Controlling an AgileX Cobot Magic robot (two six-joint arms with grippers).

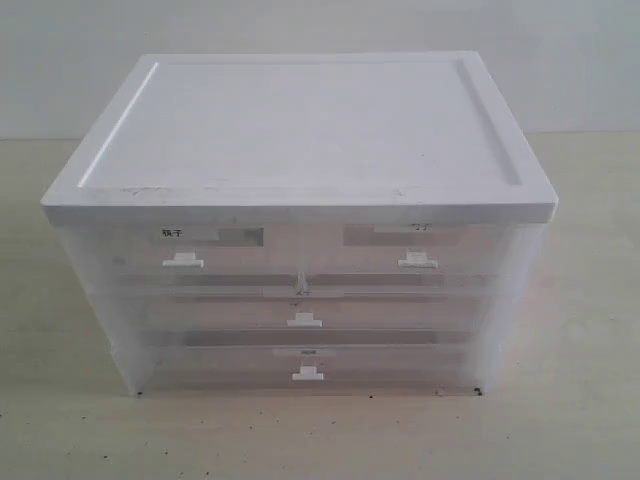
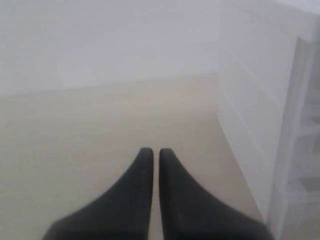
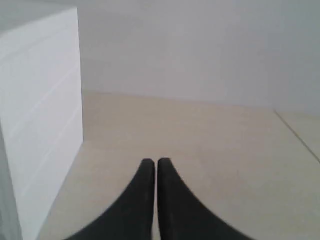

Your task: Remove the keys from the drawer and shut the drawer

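Observation:
A white, translucent drawer cabinet [image 1: 300, 200] stands in the middle of the exterior view. It has two small top drawers, one on the left [image 1: 183, 260] and one on the right [image 1: 417, 262], with a middle drawer [image 1: 304, 319] and a bottom drawer [image 1: 308, 374] below. All drawers are pushed in. The keys are hidden. Neither gripper shows in the exterior view. My left gripper [image 2: 152, 152] is shut and empty beside the cabinet's side wall [image 2: 250, 125]. On the other side my right gripper [image 3: 152, 162] is shut and empty, next to the cabinet's wall [image 3: 40, 115].
The cabinet rests on a pale beige table [image 1: 590, 380]. A plain white wall [image 1: 560, 60] stands behind it. The table's edge [image 3: 297, 137] runs past the right gripper in the right wrist view.

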